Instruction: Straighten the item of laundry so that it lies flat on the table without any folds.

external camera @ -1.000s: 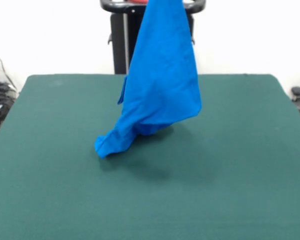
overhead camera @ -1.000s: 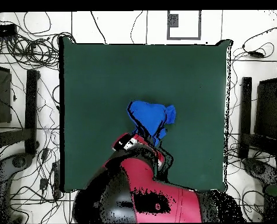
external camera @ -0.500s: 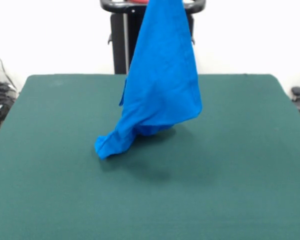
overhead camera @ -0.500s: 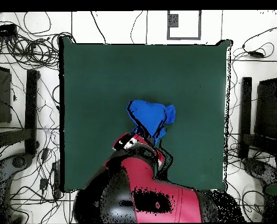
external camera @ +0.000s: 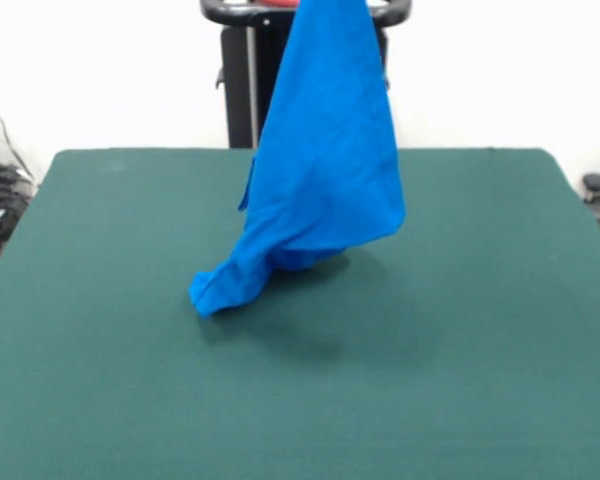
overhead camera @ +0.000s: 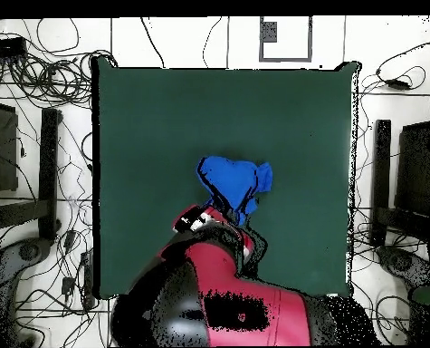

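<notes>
Front view: blue garment [external camera: 325, 170] hanging from above the frame, exactly as a second ago, lower tip touching the green tabletop [external camera: 480, 330] near centre. No lettering visible. Overhead view: garment bunched beside the red arm [overhead camera: 223, 290]; pincer hidden, grip impossible to tell. Hardly any change; flattening not begun.

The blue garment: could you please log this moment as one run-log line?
laundry: lifted, hanging, lower corner touching table | flat: no | gripper: above frame, state unclear
</notes>
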### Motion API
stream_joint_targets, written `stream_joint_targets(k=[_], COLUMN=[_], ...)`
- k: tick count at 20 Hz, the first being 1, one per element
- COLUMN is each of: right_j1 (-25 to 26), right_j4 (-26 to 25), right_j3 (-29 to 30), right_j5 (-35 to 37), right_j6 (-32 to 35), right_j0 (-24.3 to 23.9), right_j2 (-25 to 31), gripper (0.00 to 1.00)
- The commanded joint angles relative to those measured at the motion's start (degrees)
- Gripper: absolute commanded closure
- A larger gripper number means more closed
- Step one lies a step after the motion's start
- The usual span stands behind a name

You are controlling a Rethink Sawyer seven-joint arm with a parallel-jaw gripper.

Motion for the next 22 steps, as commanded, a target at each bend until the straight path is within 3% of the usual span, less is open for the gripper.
stream_joint_targets(k=[1,13,22], right_j1=[4.28,5.92,8.07], right_j4=[-1.27,0.3,0.65], right_j3=[-1.52,1.05,-0.17], right_j5=[8.65,5.05,5.22], right_j6=[-1.26,-4.67,-6.59], right_j0=[2.04,-0.54,-3.7], right_j2=[5.56,7.98,10.62], gripper=[1.0,1.0,1.0])
